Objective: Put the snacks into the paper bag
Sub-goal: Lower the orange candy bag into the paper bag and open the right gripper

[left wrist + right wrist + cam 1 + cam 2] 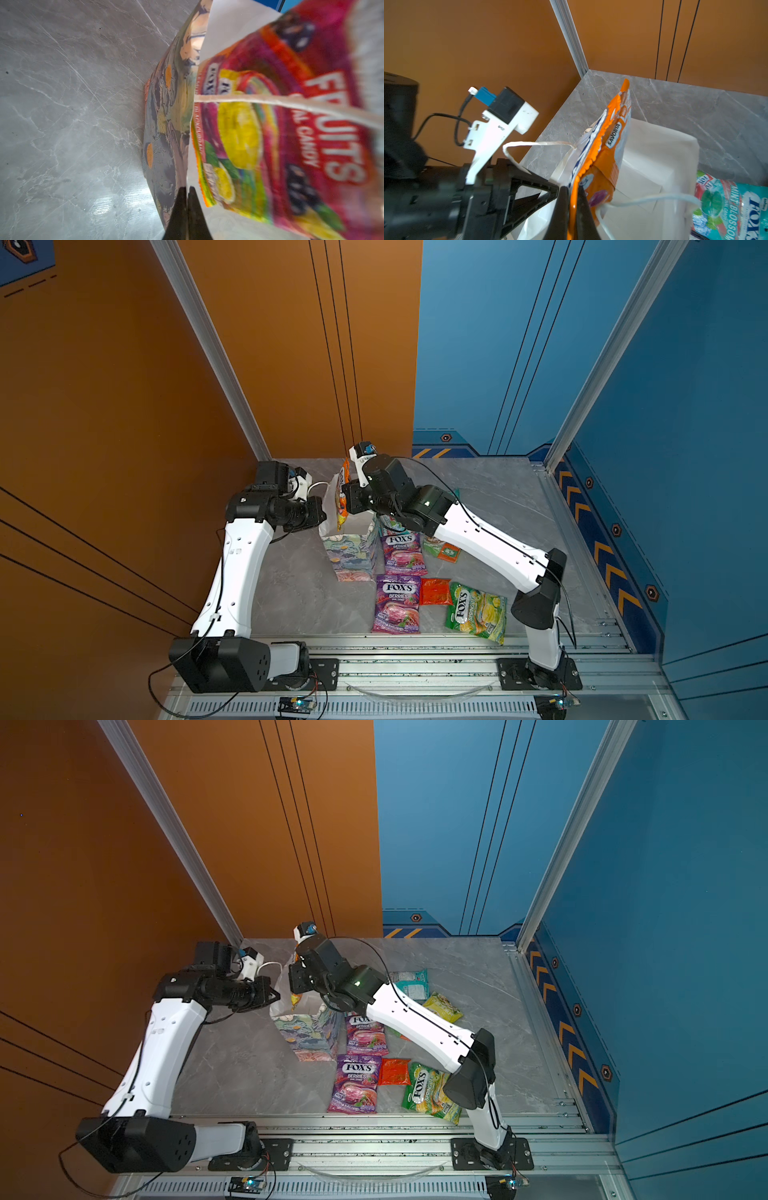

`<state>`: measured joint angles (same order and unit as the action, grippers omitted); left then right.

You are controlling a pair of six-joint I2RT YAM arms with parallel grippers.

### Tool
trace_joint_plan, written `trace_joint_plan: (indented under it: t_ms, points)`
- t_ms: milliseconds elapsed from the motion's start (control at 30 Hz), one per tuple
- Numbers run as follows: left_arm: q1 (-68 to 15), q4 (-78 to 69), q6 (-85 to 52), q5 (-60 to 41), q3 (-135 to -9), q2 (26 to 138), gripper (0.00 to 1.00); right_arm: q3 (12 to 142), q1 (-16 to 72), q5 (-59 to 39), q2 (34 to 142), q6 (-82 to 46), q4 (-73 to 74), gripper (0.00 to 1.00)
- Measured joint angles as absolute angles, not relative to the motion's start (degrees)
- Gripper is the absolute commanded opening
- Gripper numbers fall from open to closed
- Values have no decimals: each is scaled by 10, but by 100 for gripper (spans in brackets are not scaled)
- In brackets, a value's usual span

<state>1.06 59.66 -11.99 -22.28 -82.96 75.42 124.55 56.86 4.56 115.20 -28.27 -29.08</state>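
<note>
Two closed grips at the bag's mouth

Left gripper (187, 189) has its black tapered fingers pinched together on the thin wall of the paper bag (353, 556), painted floral outside, plain white inside; right gripper (572, 188) is clamped on the edge of a glossy orange FOX'S Fruits packet (343, 497), which hangs upright with its lower end in the bag's open mouth; a white cord handle (537, 143) loops beside it; on the grey marble-look tabletop (498, 506) a flat purple Berries packet (402, 556) lies just beside the bag, a small red packet (435, 591) nearer the front.
</note>
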Motion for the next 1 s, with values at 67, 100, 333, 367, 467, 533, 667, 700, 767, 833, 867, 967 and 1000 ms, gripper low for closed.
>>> trace_joint_plan:
  t_ms: [67,100,333,367,467,533,667,700,767,833,867,967,1000]
  points:
    - [11,597,-120,-223,-830,754,3,1256,567,41,1172,-288,-289,0]
    - [11,597,-120,-223,-830,754,3,1262,566,38,1181,-290,-289,0]
    - [11,597,-120,-220,-830,754,3,1287,558,27,1207,-308,-285,31]
    - [11,597,-120,-220,-830,754,3,1287,556,27,1207,-310,-284,45]
    - [11,597,-120,-220,-830,754,2,1288,549,27,1204,-316,-276,66]
    - [11,596,-120,-219,-830,754,2,1278,543,28,1193,-313,-267,72]
    - [11,596,-120,-216,-830,754,1,1226,533,27,1141,-314,-251,74]
    - [11,596,-120,-216,-830,754,1,1214,531,25,1126,-314,-247,75]
    - [11,596,-120,-216,-830,754,1,1185,527,15,1092,-314,-235,75]
    - [12,596,-120,-216,-830,754,0,1156,523,1,1057,-314,-219,76]
    - [12,596,-120,-216,-830,754,0,1146,521,-5,1044,-314,-213,76]
    - [12,596,-120,-215,-830,754,0,1104,519,-31,1005,-317,-190,76]
    - [13,596,-120,-215,-830,754,0,1084,519,-39,992,-319,-181,76]
